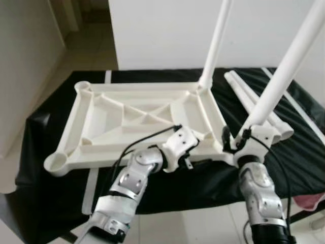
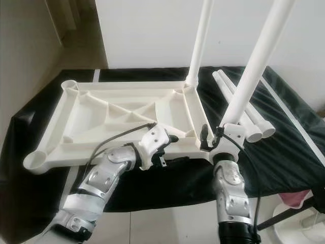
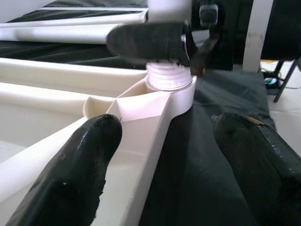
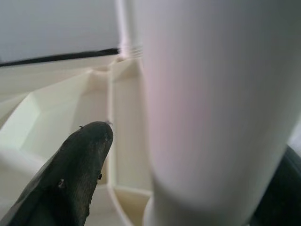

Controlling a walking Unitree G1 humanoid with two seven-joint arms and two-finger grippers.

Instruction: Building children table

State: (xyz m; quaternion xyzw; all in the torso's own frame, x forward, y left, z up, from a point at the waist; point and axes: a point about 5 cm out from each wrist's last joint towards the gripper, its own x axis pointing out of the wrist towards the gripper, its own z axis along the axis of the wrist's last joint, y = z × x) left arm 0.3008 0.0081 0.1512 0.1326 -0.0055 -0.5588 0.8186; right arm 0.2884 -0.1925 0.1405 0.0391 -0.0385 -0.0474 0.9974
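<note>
A white children's tabletop [image 1: 101,122] lies upside down on a black-covered surface. One white leg [image 1: 216,40] stands in its far right corner. A second leg [image 1: 284,71] stands tilted at the near right corner, its threaded end [image 3: 167,77] at the socket. My right gripper [image 1: 237,140] is open around this leg just above the thread. My left gripper [image 1: 193,154] is open and straddles the tabletop's near rim beside that corner, one finger [image 3: 80,165] inside the rim and the other over the cloth.
Two loose white legs [image 1: 254,101] lie on the black cloth [image 1: 51,193] to the right of the tabletop. The near left socket [image 1: 57,163] and far left socket [image 1: 83,87] hold no legs. A white wall stands behind. Something pink [image 1: 312,201] lies at the lower right.
</note>
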